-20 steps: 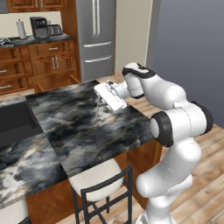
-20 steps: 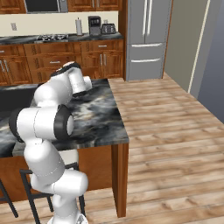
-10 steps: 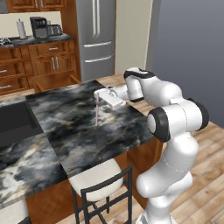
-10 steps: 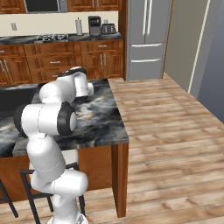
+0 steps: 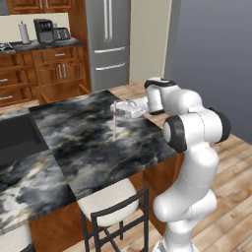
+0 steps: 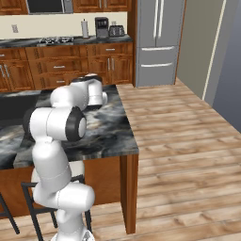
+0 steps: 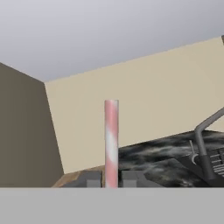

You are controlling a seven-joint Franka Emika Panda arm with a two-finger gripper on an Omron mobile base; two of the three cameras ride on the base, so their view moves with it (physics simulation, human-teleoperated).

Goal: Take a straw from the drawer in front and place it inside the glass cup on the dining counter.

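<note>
1. Nearest, tucked under the near edge of the bench: a pale-cushioned stool with a dark metal frame (image 5: 106,204).
2. Above it, the broad black-and-grey marble bench with whitish veins (image 5: 83,147) on its reddish-brown wooden base.
3. Over the bench's right part, close to the right edge: two small dark fingers (image 5: 118,109) shut tight on the top end of the very thin, pale pink-and-white straw (image 5: 115,127). Straw hanging upright, lower end close over the marble; touching or not, cannot tell.
4. Farthest back: reddish-brown wooden cabinets with silver handles (image 5: 59,74) and a tall steel fridge (image 5: 108,44) along the wall.
5. Judged step: straw already out of the drawer and in carriage toward the glass cup. Next move calls for holding it vertical, lining the lower end up over the cup's mouth, lowering inside, then letting go.
6. Against a second ago: hand then rolled and straw slanted, now plumb. Against half a second ago: much the same pose.
</note>
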